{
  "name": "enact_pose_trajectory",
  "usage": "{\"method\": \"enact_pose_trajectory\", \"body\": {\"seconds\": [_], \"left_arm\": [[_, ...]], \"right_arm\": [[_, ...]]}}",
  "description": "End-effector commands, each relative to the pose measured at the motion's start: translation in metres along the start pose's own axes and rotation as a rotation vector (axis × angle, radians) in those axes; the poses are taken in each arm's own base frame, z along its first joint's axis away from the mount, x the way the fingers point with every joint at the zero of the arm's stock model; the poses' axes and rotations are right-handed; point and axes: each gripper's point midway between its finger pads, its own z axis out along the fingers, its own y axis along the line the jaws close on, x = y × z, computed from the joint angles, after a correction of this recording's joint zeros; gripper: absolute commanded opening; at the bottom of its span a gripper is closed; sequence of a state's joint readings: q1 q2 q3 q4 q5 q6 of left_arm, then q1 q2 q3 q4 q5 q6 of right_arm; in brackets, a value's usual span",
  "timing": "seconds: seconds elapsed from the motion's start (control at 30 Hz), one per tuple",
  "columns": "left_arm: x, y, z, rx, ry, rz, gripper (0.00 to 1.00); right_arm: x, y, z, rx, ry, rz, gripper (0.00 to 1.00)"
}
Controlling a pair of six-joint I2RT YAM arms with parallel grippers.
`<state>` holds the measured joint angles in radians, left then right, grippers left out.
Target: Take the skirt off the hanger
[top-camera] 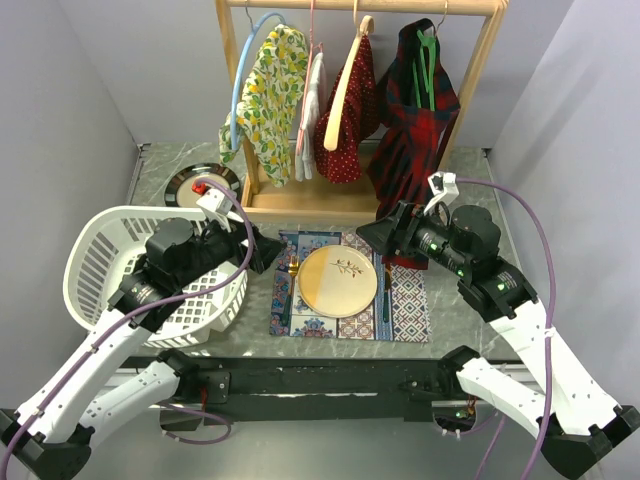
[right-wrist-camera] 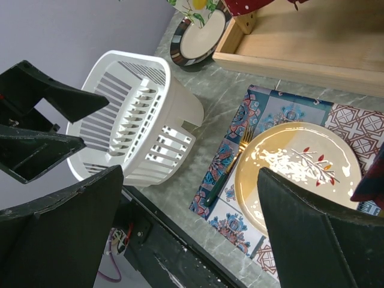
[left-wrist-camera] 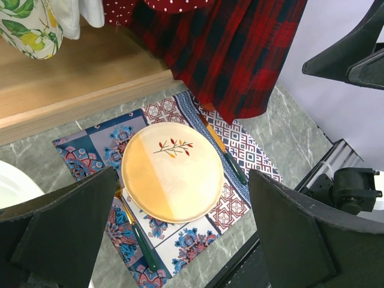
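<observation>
Several garments hang on the wooden rack (top-camera: 310,203) at the back. A short red polka-dot piece on a wooden hanger (top-camera: 343,90) looks like the skirt (top-camera: 348,140); its hem shows at the top of the left wrist view (left-wrist-camera: 174,5). My left gripper (top-camera: 265,250) hovers open over the table's left side, in front of the rack, with nothing between its fingers (left-wrist-camera: 183,240). My right gripper (top-camera: 378,235) is open and empty too (right-wrist-camera: 192,234), beside the hem of the plaid garment (top-camera: 415,130). Neither touches any clothing.
Also on the rack are a lemon-print garment (top-camera: 265,95) and a white one (top-camera: 310,110). A tan plate (top-camera: 338,281) with cutlery lies on a patterned placemat (top-camera: 410,310). A white basket (top-camera: 100,260) stands at left, a dark-rimmed dish (top-camera: 190,182) behind it.
</observation>
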<state>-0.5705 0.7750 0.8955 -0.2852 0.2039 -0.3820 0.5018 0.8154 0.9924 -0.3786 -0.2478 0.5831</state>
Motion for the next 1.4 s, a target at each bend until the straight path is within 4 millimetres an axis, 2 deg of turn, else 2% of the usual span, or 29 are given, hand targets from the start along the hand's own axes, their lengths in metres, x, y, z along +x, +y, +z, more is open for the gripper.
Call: {"method": "enact_pose_trajectory", "body": {"seconds": [0.0,0.17,0.27,0.37,0.43,0.47,0.57,0.6,0.63,0.67,0.7,0.73,0.77,0.87,0.93,0.97,1.0,1.07,1.33,1.37], "left_arm": [[-0.013,-0.002,-0.001,0.008,-0.057,0.025,0.97],[-0.014,-0.002,-0.003,0.010,-0.063,0.026,0.97],[-0.016,-0.003,-0.004,0.009,-0.069,0.027,0.97],[-0.017,-0.003,-0.005,0.011,-0.078,0.026,0.97],[-0.017,-0.004,-0.006,0.012,-0.081,0.025,0.97],[-0.017,-0.004,-0.006,0.014,-0.082,0.027,0.97],[-0.017,-0.003,-0.007,0.008,-0.078,0.030,0.97],[-0.017,-0.002,-0.007,0.004,-0.076,0.031,0.97],[-0.016,-0.002,-0.008,0.003,-0.071,0.031,0.97],[-0.017,-0.003,-0.008,0.006,-0.074,0.031,0.97],[-0.016,-0.004,-0.008,0.009,-0.074,0.029,0.97],[-0.017,-0.005,-0.008,0.016,-0.075,0.030,0.97],[-0.016,-0.005,-0.009,0.020,-0.075,0.029,0.97],[-0.017,-0.007,-0.011,0.025,-0.080,0.031,0.97],[-0.016,-0.008,-0.011,0.032,-0.078,0.028,0.97],[-0.015,-0.009,-0.011,0.039,-0.079,0.026,0.97],[-0.015,-0.010,-0.011,0.045,-0.080,0.025,0.97],[-0.014,-0.011,-0.010,0.051,-0.074,0.023,0.97],[-0.007,-0.010,-0.004,0.054,-0.033,0.019,0.97],[-0.007,-0.010,-0.003,0.054,-0.030,0.019,0.97]], "right_arm": [[-0.012,0.007,-0.004,-0.011,-0.041,-0.012,1.00],[-0.015,0.014,-0.005,-0.029,-0.033,-0.017,1.00],[-0.027,0.020,-0.009,-0.034,-0.068,-0.026,1.00],[-0.051,0.033,-0.016,-0.042,-0.123,-0.043,1.00],[-0.077,0.047,-0.025,-0.056,-0.192,-0.095,0.98],[-0.098,0.057,-0.032,-0.051,-0.245,-0.111,0.97],[-0.136,0.053,-0.048,0.051,-0.375,-0.153,0.93],[-0.158,0.059,-0.061,0.069,-0.450,-0.192,0.91],[-0.173,0.053,-0.069,0.125,-0.515,-0.199,0.89],[-0.187,0.055,-0.075,0.150,-0.565,-0.210,0.86],[-0.197,0.051,-0.078,0.191,-0.593,-0.242,0.79],[-0.209,0.042,-0.084,0.264,-0.634,-0.241,0.77],[-0.222,0.043,-0.083,0.292,-0.654,-0.250,0.75],[-0.241,0.036,-0.073,0.356,-0.642,-0.299,0.70],[-0.255,0.021,-0.069,0.415,-0.637,-0.315,0.67],[-0.260,0.022,-0.055,0.380,-0.607,-0.333,0.66],[-0.269,0.008,-0.055,0.411,-0.604,-0.331,0.63],[-0.280,0.003,-0.039,0.391,-0.570,-0.338,0.61],[-0.301,-0.041,0.010,0.424,-0.484,-0.391,0.56],[-0.301,-0.052,0.015,0.434,-0.479,-0.384,0.56]]}}
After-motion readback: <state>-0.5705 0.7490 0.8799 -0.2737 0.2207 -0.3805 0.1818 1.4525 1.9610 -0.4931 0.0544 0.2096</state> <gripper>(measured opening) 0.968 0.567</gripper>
